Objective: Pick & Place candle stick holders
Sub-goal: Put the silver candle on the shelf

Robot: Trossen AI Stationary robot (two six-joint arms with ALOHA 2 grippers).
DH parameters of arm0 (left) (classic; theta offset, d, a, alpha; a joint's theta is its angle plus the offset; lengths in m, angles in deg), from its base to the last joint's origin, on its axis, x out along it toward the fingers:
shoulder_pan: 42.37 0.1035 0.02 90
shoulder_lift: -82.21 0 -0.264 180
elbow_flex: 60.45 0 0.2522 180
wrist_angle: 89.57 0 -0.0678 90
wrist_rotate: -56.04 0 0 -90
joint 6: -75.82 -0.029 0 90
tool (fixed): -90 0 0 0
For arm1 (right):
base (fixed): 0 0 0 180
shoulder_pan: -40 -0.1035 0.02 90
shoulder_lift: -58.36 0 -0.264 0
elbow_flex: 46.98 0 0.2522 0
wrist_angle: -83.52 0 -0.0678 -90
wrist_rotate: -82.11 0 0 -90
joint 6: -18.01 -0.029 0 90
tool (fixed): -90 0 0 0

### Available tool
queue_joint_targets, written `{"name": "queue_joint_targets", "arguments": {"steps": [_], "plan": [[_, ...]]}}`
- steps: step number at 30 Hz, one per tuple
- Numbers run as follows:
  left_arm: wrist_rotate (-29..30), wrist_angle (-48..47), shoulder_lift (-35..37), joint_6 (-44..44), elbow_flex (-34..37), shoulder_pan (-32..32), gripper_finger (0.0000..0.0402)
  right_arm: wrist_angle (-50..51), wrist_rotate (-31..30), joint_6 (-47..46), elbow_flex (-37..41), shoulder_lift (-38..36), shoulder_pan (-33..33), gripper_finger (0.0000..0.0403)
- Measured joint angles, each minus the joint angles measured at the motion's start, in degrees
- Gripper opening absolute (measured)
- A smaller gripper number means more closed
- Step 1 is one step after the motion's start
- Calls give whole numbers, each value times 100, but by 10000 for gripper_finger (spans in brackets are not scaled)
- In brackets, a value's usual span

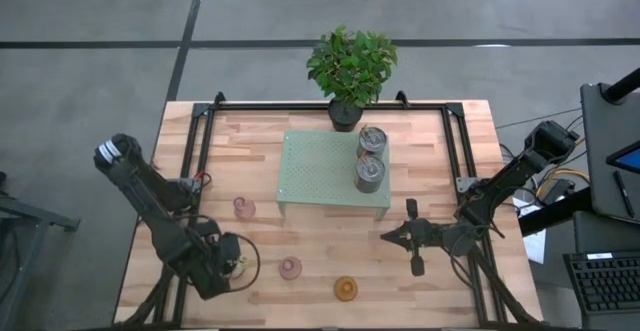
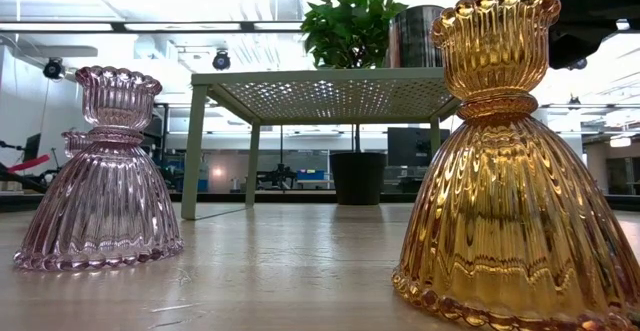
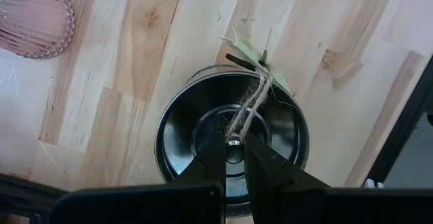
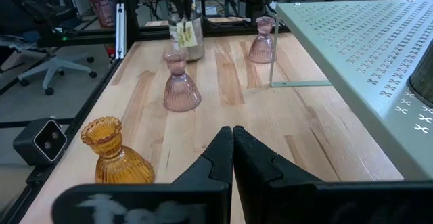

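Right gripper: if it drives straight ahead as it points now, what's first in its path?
Probably the nearer pink holder. The right gripper, fingers shut, points across bare table toward it. The amber holder sits off to one side. Depth is hard to judge.

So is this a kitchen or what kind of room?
Probably a robot lab or workshop, not a kitchen: a pale wooden worktable framed by black metal rails, grey office chairs and computer screens behind it.

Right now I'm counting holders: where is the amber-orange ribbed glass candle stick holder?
In the high view, the amber-orange ribbed glass candle stick holder stands upright near the table's front edge, just right of a pale pink glass holder and in front of the green perforated metal shelf.
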Motion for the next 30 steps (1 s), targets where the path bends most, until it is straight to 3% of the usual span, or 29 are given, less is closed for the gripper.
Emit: {"name": "queue_joint_targets", "arguments": {"steps": [14, 30], "plan": [[-212, -55, 459, -384, -51, 479, 20, -2, 0, 2, 2, 0, 1, 9], [-208, -772, 681, -1389, -977, 1380, 20, 5, 2, 22, 2, 2, 1, 9]]}}
